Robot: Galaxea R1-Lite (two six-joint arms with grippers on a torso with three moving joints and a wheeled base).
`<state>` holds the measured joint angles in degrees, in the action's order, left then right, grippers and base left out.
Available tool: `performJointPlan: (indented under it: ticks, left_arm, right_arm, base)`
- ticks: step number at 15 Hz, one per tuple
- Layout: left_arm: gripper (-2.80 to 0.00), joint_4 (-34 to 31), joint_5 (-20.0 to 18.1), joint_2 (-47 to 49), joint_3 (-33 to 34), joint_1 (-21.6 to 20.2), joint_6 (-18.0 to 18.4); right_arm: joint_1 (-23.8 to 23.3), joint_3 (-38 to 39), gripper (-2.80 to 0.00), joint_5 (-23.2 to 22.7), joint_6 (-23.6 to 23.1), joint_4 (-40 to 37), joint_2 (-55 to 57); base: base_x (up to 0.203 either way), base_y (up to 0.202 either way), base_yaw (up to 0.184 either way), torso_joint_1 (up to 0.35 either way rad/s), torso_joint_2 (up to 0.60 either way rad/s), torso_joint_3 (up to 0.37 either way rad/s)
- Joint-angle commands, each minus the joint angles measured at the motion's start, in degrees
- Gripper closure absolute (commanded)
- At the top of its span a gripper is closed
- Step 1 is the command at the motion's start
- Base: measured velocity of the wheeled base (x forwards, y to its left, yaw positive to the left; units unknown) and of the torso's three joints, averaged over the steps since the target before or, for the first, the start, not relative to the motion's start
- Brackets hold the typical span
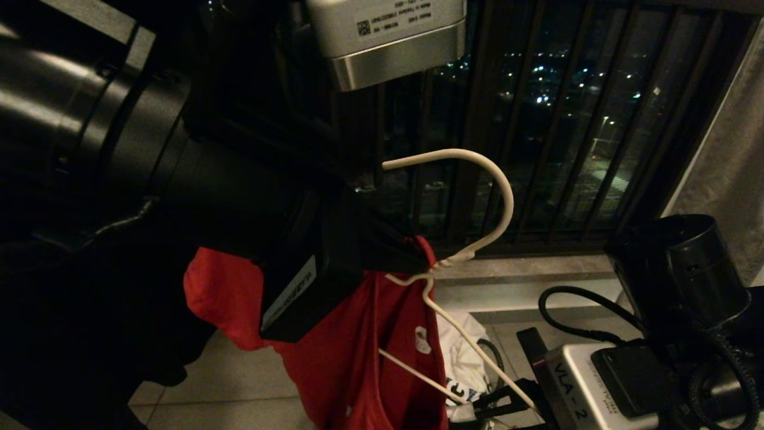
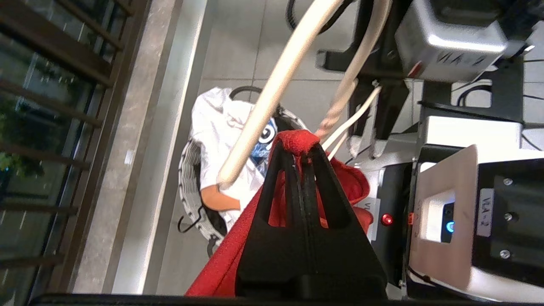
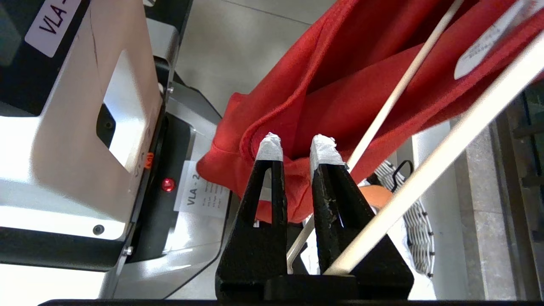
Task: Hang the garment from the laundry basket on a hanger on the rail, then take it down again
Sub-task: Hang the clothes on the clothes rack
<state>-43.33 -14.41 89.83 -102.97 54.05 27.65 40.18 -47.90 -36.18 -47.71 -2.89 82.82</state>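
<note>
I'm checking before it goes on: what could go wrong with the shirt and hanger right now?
1. The left pincer pinches only a small fold of the shirt by the hanger neck; it could slip out.
2. The hanger's hook is on nothing; if it tips, the shirt may slide off.
3. The shirt may catch on the right pincer tips.

The left gripper [image 1: 412, 251] sits just left of the hanger's [image 1: 477, 158] twisted neck, clamped on the garment's [image 1: 364, 352] collar. The garment hangs below it, with 2 hanger wires running down to the right. The laundry basket [image 2: 187, 187] stands on the floor beneath, behind the garment, near the balcony railing [image 1: 567, 131].
</note>
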Motion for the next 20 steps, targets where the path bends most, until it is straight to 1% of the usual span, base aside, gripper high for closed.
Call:
performJointPlan:
  ticks: [1, 3, 4, 8, 11, 14, 16, 20]
  left_arm:
    - [0.0, -0.2, -0.1, 0.9, -0.7, 0.9, 0.1]
    - [0.0, -0.3, 0.0, 1.4, -1.3, 2.0, -0.1]
    - [0.0, -0.4, 0.7, 1.4, -1.2, 2.0, 0.0]
    - [0.0, -0.2, 4.9, 1.3, -0.8, 3.9, -0.1]
    - [0.0, -0.1, 8.1, 0.9, -0.7, 6.0, -2.0]
    - [0.0, 0.0, 8.8, 0.6, -0.7, 6.2, -2.6]
    - [0.0, 0.1, 10.4, 0.3, -1.3, 6.6, -2.7]
    - [0.0, 1.3, 12.4, -0.1, -1.7, 7.1, -2.5]
  right_arm:
    - [0.1, 0.0, 0.0, -0.2, -0.3, 0.0, 0.5]
    - [0.0, -0.3, 0.0, -0.2, -0.3, 0.0, 0.7]
    - [0.0, -0.4, 0.0, -0.3, -0.3, 0.0, 0.6]
    - [0.0, -0.2, 0.0, -0.3, -0.3, 0.0, 0.6]
    - [-0.3, -0.4, 0.0, -0.4, -0.3, 0.0, 0.6]
    - [-1.5, -0.7, 0.0, -0.6, -0.3, 0.1, 0.4]
    - [-2.4, -1.0, 0.0, -1.1, -0.3, 0.4, 0.4]
    - [-3.9, -1.5, 0.0, -2.0, -0.2, 0.7, 0.4]
  base:
    - [0.0, 0.0, 0.0, 0.0, 0.0, 0.0]
    - [0.0, 0.0, 0.0, 0.0, 0.0, 0.0]
    - [0.0, 0.0, 0.0, 0.0, 0.0, 0.0]
    - [0.0, 0.0, 0.0, 0.0, 0.0, 0.0]
    - [0.0, 0.0, 0.0, 0.0, 0.0, 0.0]
    - [0.0, 0.0, 0.0, 0.0, 0.0, 0.0]
    - [0.0, 0.0, 0.0, 0.0, 0.0, 0.0]
    - [0.0, 0.0, 0.0, 0.0, 0.0, 0.0]
